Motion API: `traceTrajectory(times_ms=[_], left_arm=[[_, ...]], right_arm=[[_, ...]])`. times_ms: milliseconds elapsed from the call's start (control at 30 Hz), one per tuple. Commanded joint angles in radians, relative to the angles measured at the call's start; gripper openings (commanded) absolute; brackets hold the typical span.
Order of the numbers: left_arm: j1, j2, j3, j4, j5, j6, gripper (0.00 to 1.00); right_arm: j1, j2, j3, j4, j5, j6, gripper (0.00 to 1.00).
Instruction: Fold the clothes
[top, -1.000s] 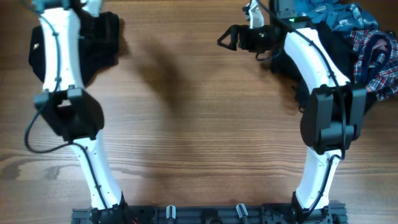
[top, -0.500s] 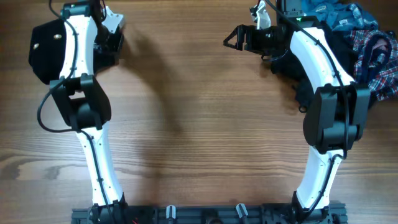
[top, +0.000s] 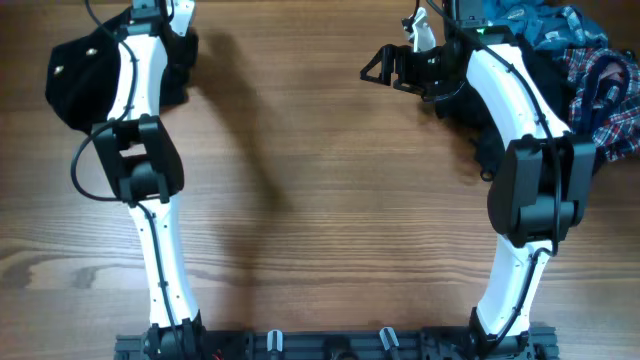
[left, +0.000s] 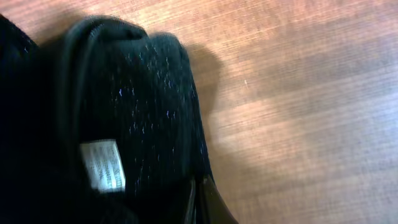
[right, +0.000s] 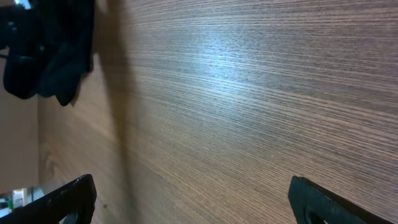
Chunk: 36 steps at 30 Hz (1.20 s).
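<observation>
black garment (left: 143, 93) edge pinched in left claw (left: 198, 202), right claw (right: 193, 194) spread, well away

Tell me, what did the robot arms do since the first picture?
The left arm swung to its right across the black garment, uncovering more of it, and the left gripper closed at the cloth's edge; whether it pinches cloth is unclear. The right gripper edged slightly right and stayed open. The pile of clothes stayed put.
</observation>
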<state>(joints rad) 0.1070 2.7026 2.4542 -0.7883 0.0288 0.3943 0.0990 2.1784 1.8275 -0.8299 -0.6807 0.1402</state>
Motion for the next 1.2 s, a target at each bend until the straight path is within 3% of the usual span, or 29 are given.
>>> traceTrajectory(times_ms=[0,233,467,500,600,700,767,900,1100,1167], left_arm=[[0.004,0.038,-0.001,0.045,-0.038,-0.084,0.04],[-0.008,0.014,-0.001,-0.040,0.005,-0.169,0.04],[-0.030,-0.068,-0.001,-0.162,0.008,-0.467,0.04],[-0.039,-0.085,-0.001,-0.180,0.007,-0.486,0.07],[-0.063,-0.126,-0.001,-0.204,-0.008,-0.485,0.22],[-0.096,-0.168,-0.001,-0.211,-0.094,-0.485,0.42],[-0.119,-0.193,-0.001,-0.211,-0.161,-0.484,0.50],[-0.158,-0.209,-0.001,-0.192,-0.259,-0.484,0.53],[-0.187,-0.191,-0.001,-0.137,-0.389,-0.475,0.48],[-0.188,-0.183,-0.001,-0.126,-0.397,-0.417,0.45]], right_arm=[[-0.001,-0.002,-0.002,0.001,-0.033,0.025,1.00],[-0.001,-0.002,-0.002,0.015,-0.034,0.043,1.00],[-0.001,-0.002,-0.002,0.029,-0.034,0.043,1.00],[-0.001,-0.002,-0.002,0.029,-0.034,0.043,1.00],[-0.001,-0.002,-0.002,0.029,-0.035,0.045,1.00],[-0.001,-0.002,-0.002,0.032,-0.034,0.046,1.00],[-0.001,-0.002,-0.002,0.034,-0.034,0.046,1.00],[-0.001,-0.002,-0.002,0.047,-0.035,0.046,1.00],[-0.001,-0.002,-0.002,0.051,-0.039,0.087,1.00],[-0.001,-0.002,-0.002,0.052,-0.048,0.100,1.00]])
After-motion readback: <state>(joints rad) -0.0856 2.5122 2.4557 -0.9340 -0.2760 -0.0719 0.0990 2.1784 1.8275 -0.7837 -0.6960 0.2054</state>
